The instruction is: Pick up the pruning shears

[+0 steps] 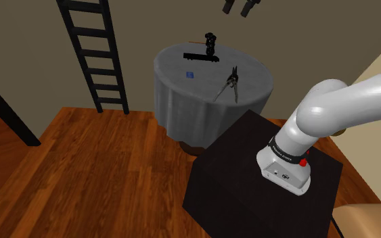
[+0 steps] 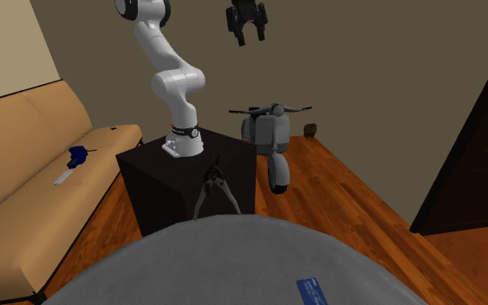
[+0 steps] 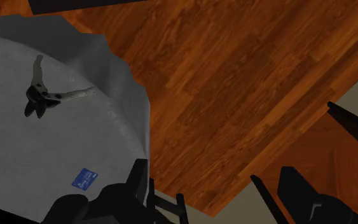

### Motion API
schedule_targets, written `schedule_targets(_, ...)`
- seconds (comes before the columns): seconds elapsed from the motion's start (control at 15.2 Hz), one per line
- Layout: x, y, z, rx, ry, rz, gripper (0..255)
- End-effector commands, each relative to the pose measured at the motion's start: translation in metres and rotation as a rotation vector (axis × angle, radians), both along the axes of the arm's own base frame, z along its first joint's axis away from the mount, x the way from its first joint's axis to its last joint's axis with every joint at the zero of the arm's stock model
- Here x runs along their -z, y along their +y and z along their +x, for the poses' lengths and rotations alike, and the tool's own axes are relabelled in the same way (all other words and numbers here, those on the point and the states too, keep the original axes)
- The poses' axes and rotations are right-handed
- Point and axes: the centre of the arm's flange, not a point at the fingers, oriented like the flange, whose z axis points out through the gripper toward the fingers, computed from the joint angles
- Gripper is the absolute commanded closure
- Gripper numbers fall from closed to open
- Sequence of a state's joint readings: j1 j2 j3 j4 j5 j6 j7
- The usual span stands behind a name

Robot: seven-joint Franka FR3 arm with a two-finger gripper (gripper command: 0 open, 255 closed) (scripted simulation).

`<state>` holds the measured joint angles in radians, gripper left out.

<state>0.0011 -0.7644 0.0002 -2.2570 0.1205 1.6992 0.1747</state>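
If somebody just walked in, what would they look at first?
Probably the white robot arm towering on its dark box, its black gripper hanging high with jaws apart. Next, the grey scooter parked on the wood floor beside the box, and the pruning shears lying splayed on the round, grey-draped table.

Glossy white arm (image 1: 331, 108), dark joint bands (image 1: 285, 150), red dot (image 1: 304, 162), all-black end effector (image 2: 250, 38)
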Motion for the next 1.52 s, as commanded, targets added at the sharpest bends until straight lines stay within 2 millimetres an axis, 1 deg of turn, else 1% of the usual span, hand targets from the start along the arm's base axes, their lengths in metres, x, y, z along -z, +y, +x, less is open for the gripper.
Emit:
schedule_targets(0.0, 0.000, 0.000, 0.000, 0.000, 0.000, 0.000, 0)
schedule_targets(0.73, 0.113, -0.072, 0.059, -0.202, 0.183, -0.077, 0)
schedule_targets(1.45, 0.231, -0.143, 0.111, -0.404, 0.367, -0.155, 0)
